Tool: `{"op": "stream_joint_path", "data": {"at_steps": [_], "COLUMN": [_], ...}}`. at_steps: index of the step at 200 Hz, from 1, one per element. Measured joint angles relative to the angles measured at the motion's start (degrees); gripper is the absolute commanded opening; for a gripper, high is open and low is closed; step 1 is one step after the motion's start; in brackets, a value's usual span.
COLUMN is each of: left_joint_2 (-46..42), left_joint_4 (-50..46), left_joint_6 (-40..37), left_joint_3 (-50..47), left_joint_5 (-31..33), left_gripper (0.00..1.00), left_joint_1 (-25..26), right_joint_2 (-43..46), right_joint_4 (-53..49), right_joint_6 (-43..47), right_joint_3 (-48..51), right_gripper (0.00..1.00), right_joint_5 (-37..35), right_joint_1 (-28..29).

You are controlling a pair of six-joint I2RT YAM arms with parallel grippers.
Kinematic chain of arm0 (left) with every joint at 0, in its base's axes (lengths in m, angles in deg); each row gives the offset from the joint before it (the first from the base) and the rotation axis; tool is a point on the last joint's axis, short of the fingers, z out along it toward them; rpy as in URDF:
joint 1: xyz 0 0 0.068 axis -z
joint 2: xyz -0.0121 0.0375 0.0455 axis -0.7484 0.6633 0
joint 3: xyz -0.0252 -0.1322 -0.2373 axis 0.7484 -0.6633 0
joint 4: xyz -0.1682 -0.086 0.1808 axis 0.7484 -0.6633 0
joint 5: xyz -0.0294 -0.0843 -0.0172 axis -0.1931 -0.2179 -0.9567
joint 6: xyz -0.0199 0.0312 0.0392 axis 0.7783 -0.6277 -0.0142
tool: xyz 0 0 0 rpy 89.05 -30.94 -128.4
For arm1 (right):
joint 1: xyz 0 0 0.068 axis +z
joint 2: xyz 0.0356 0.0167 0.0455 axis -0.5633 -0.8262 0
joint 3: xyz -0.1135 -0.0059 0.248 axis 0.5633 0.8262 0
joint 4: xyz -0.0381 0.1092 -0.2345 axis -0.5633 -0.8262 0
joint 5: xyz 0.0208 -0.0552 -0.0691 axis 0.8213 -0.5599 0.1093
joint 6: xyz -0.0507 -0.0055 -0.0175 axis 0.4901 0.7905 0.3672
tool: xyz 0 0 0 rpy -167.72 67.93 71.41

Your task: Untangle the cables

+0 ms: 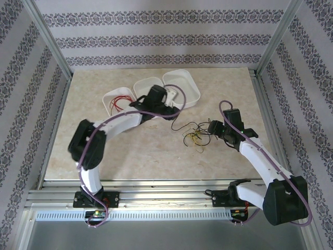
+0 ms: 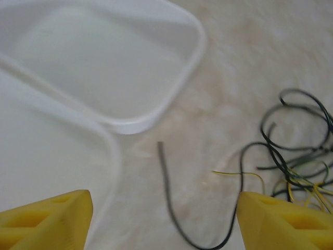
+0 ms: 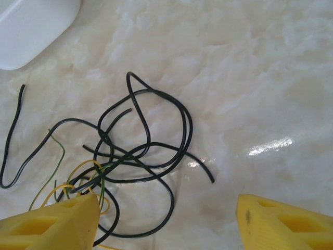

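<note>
A tangle of thin black and yellow cables [image 1: 195, 136] lies on the marble table, right of centre. My right gripper [image 1: 209, 129] hovers at its right edge. In the right wrist view the black loops [image 3: 143, 151] and yellow strands [image 3: 78, 179] spread ahead of the open right gripper [image 3: 166, 224], whose left fingertip [image 3: 54, 224] hangs over the tangle's edge. My left gripper [image 1: 171, 110] is open beside the trays. In the left wrist view a loose black cable end [image 2: 167, 192] lies on the table between its spread fingers [image 2: 283, 221], with the tangle [image 2: 296, 156] off to the right. Red cables [image 1: 119, 101] rest in the left tray.
Three white trays stand in a row at the back: left [image 1: 106, 99], middle [image 1: 141, 86] and right [image 1: 196, 96]. Two of them show in the left wrist view, one ahead [image 2: 104, 62] and one at the lower left [image 2: 47, 161]. A tray corner [image 3: 31, 26] shows at the top left of the right wrist view.
</note>
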Motion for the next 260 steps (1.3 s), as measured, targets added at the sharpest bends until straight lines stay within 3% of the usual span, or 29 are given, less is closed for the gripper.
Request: {"op": "stream_joint_path", "data": {"at_steps": [47,81,137,195,214,232,260], "left_joint_2": [11.7,14.5,17.5,20.5,21.0,21.4,21.5], "left_joint_4": [-6.8,-10.8,-14.9,-17.9,-18.7,-19.2,-19.9], "left_joint_6": [-5.2,-6.4,-7.2,-7.8,-8.4,-8.8,-9.2], "left_joint_3": [9.6,12.6,14.8,17.5,18.1,18.6,18.6], "left_joint_5": [-9.0,-11.6,-11.5,-11.1,-11.1,-10.8,-10.8], "left_gripper": [0.71,0.7,0.58,0.56,0.48,0.31,0.21], "left_joint_1": [1.9,1.9,1.9,2.0,2.0,2.1,2.1], "right_joint_2": [0.7,0.8,0.4,0.3,0.3,0.4,0.8], "right_joint_4": [-0.4,-0.7,-0.6,-0.6,-0.6,-0.6,-0.3], "right_joint_6": [-0.5,-1.1,-1.6,-1.9,-2.1,-2.6,-3.0], "right_joint_3": [0.3,0.9,0.9,0.9,0.9,0.9,0.9], "right_gripper": [0.8,0.98,0.98,0.98,0.98,0.98,0.98], "right_joint_5": [1.7,2.4,2.8,2.4,1.9,1.5,1.5], "right_joint_1": [-0.1,-1.1,-1.5,-1.5,-1.5,-1.5,-1.5]}}
